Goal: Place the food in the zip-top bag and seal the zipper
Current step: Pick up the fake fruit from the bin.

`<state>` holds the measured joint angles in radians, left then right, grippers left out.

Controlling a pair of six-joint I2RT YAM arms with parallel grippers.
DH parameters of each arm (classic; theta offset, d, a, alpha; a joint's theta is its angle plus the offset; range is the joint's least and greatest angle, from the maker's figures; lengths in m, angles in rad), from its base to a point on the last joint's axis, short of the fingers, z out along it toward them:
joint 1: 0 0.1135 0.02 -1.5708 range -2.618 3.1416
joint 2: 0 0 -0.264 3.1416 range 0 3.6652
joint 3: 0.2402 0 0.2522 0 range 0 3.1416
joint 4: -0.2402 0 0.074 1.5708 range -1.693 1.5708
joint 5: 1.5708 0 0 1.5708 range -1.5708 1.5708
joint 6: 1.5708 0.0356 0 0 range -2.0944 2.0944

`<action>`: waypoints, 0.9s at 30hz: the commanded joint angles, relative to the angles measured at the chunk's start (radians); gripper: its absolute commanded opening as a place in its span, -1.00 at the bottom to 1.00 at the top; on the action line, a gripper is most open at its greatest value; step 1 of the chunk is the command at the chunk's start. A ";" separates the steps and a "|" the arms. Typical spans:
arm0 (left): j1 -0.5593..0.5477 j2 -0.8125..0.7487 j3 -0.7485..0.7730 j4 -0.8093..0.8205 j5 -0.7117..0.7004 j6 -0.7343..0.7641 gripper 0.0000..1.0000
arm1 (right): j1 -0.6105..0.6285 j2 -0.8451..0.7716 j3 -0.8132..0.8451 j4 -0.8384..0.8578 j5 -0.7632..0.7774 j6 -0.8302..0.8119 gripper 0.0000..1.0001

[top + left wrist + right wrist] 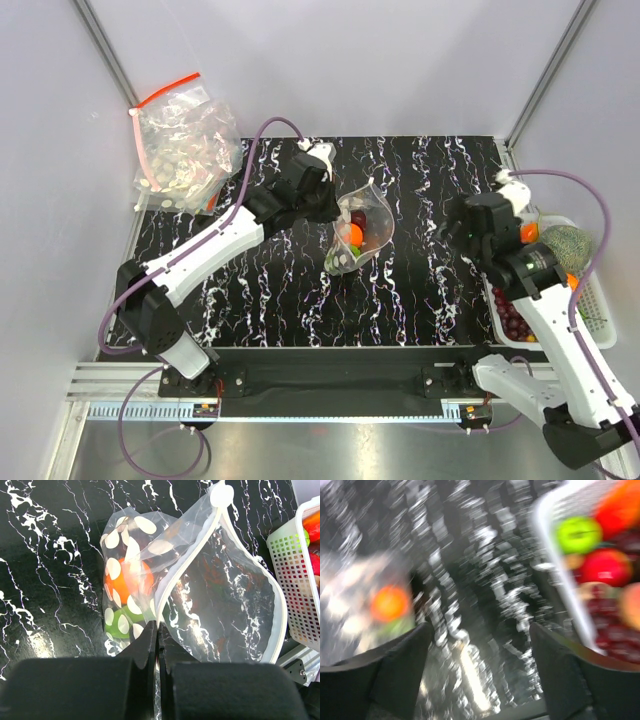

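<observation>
The clear zip-top bag (360,232) with white oval spots stands open mid-table, holding orange, green and dark red food. In the left wrist view the bag (220,605) gapes, its pale zipper (187,565) curving round the mouth, with an orange piece (127,582) and a green piece (117,622) inside. My left gripper (158,630) is shut on the zipper edge; it also shows in the top view (328,208). My right gripper (452,228) is open and empty, right of the bag; its view is blurred, the bag (375,605) at left.
A white basket (590,310) of fruit and grapes stands at the table's right edge, also in the right wrist view (555,575) and left wrist view (295,580). A heap of spotted bags with a red strip (185,150) lies at the back left.
</observation>
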<state>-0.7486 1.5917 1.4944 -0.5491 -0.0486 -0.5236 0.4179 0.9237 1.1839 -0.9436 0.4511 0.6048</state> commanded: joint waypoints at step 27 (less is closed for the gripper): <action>-0.028 0.034 0.010 0.063 0.084 0.001 -1.00 | -0.743 -0.042 -0.242 0.018 0.097 0.172 1.00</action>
<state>-0.7677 1.6077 1.4788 -0.5217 0.0097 -0.5243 -0.2710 0.8700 0.9474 -1.0027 0.5983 0.8017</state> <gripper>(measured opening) 0.012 0.994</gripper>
